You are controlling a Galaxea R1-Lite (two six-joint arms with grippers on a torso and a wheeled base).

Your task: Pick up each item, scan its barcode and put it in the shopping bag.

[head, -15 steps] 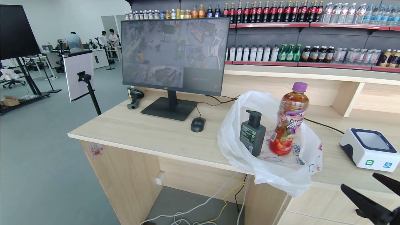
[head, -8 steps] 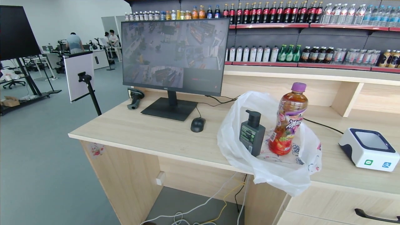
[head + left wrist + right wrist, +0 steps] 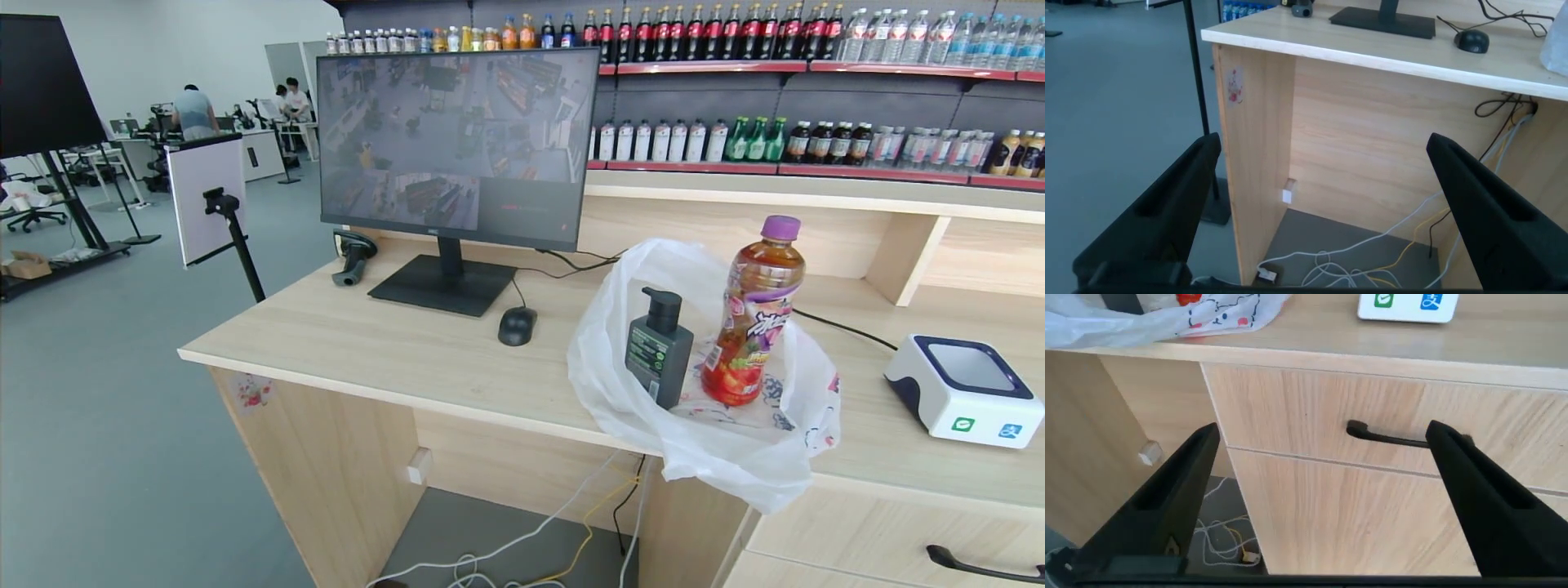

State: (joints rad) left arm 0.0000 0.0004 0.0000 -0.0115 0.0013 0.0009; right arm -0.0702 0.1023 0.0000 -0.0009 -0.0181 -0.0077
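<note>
Apparently finished: pump bottle [image 3: 659, 349] and drink bottle [image 3: 755, 314] upright within the shopping bag [image 3: 718, 457] at the surface's [image 3: 392, 343] front edge, scanner [image 3: 963, 390] near the right edge; left end effector [image 3: 1323, 140] and right end effector [image 3: 1323, 426] spread, empty, hanging low

Black drawer handle [image 3: 1392, 438] before right gripper [image 3: 1323, 433], jaws spread, shopping bag [image 3: 1167, 322] on countertop [image 3: 1315, 339]

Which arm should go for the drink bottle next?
Right. The right end effector, open, hangs before the drawer just below the scanner and the shopping bag holding the drink bottle. The left end effector, open, faces the counter's left-end panel, away from the bag.
</note>
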